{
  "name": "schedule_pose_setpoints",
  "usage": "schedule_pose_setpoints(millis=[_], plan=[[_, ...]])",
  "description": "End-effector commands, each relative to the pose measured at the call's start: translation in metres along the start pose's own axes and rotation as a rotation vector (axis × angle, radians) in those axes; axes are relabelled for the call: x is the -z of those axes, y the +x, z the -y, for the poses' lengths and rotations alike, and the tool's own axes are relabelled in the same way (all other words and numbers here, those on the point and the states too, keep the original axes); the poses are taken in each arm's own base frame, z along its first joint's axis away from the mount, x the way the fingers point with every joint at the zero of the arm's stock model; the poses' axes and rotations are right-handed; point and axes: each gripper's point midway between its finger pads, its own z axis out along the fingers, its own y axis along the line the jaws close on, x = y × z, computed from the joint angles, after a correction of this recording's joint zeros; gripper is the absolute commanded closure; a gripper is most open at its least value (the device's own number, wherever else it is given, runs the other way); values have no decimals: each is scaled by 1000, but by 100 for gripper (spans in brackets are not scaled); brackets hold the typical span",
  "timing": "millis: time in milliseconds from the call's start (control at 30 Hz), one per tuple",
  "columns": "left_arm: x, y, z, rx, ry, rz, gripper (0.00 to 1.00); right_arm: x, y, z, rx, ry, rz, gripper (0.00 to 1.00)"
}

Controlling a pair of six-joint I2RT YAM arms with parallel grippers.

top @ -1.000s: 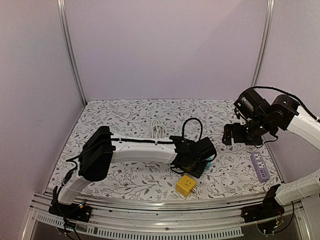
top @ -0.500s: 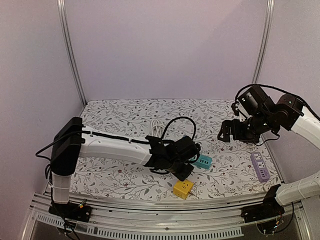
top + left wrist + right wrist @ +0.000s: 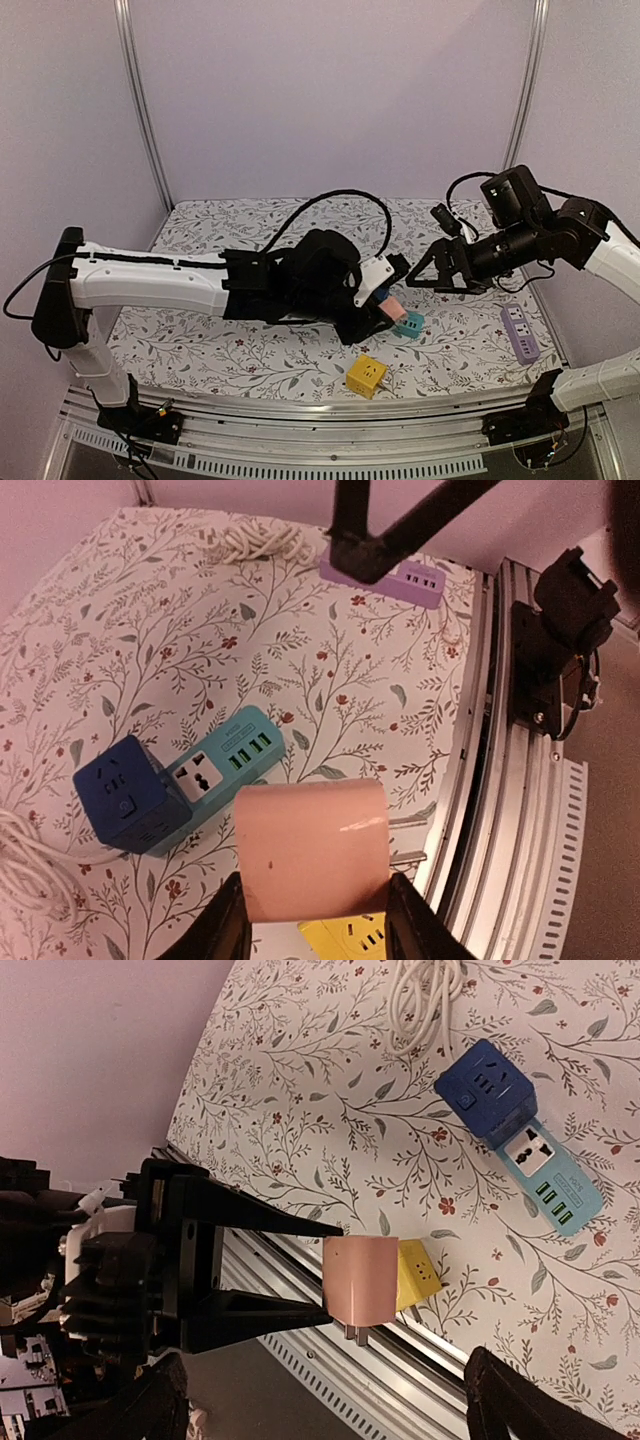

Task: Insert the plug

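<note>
My left gripper [image 3: 388, 300] is shut on a pink plug [image 3: 396, 309] and holds it in the air above the table. In the left wrist view the plug [image 3: 310, 850] sits between my fingers [image 3: 225, 925]. In the right wrist view its prongs [image 3: 355, 1332] point down at the table's front rail. Below it a teal power strip [image 3: 225, 755] lies joined to a blue cube socket [image 3: 125, 795]. A yellow cube socket [image 3: 368, 375] lies near the front edge. My right gripper [image 3: 425, 272] is open wide and empty, just right of the plug.
A purple power strip [image 3: 520, 330] lies at the right edge, also in the left wrist view [image 3: 385, 575]. A coiled white cable [image 3: 430, 985] lies behind the blue cube. The metal front rail [image 3: 300, 410] runs along the near edge.
My left arm has risen from the table and swung over the teal strip, and the pink plug now shows in its fingers. My right gripper has moved left toward the plug.
</note>
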Motion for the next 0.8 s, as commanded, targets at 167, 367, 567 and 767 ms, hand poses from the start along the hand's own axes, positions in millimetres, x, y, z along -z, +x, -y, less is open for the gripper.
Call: schedule_pose_setpoints(millis=[167,367,567,767], plan=[[39,-28,34,-247,188,92,52,-16,14,-37,16,-246,-173,18],[54,-39,29,-297,154,137,51,-26,22,-37,-11,-266,-246,25],[51,-21,14,-237,85,109,36,-29,2,21,-105,-8,-146,18],[49,-8,-3,-118,-5,137,26,-5,-10,113,-232,465,43,9]])
